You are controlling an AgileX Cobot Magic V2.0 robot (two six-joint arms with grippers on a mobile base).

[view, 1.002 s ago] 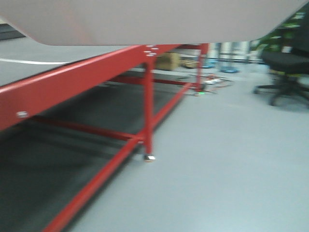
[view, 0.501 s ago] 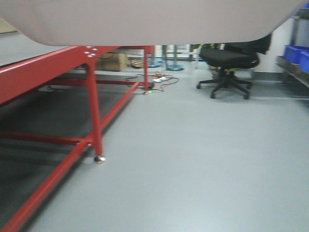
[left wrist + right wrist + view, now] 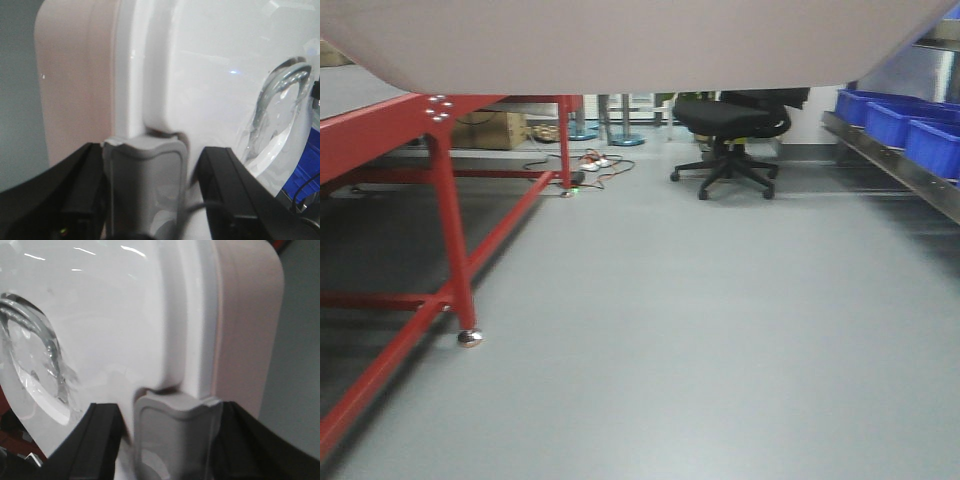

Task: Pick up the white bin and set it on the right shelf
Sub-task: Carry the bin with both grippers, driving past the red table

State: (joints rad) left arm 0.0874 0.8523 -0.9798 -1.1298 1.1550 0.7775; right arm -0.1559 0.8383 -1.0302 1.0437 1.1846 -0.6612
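The left gripper (image 3: 150, 200) has its two black fingers (image 3: 75, 190) drawn in narrow around one grey clasp (image 3: 145, 180) at the rim of the white bin (image 3: 210, 75), one finger on each side of the clasp. The right gripper (image 3: 170, 445) clamps the second grey clasp (image 3: 175, 432) on the bin's opposite end in the same way. That makes two grippers, two clasps and one bin. The bin is carried clear of the floor, and its pinkish underside fills the top of the front view.

Below the bin and to its left stands one red-framed table (image 3: 370, 145). One cardboard box (image 3: 490, 130) and a tangle of cables (image 3: 600, 160) lie beyond it. Ahead of the bin is one black office chair (image 3: 730, 115). To the bin's right runs the steel shelf (image 3: 910, 178), with three blue crates (image 3: 890, 125) showing on it.
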